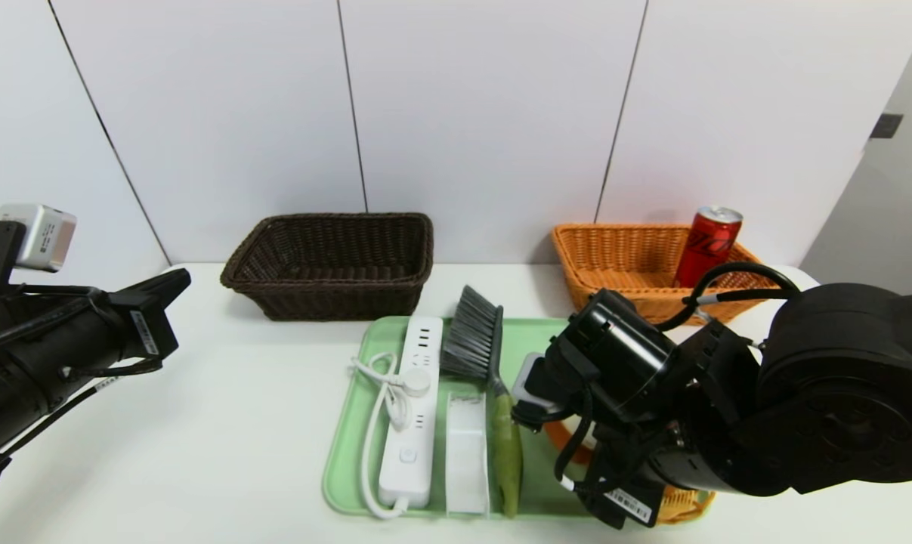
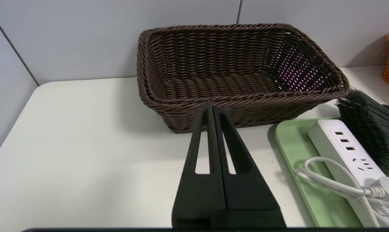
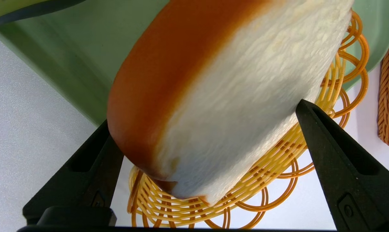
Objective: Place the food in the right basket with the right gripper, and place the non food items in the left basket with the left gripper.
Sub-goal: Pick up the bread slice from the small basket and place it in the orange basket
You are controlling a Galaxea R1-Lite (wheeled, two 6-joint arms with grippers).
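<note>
Between the right hand's fingers (spread wide): bread.

Brown basket is sitting open with bare table around the left gripper. Right gripper is straddling the bread, 2 fingers wide; brush and power strip are crowding the tray's left half.

Left gripper level, fingers together — right gripper down-tilted, jaws wide.
</note>
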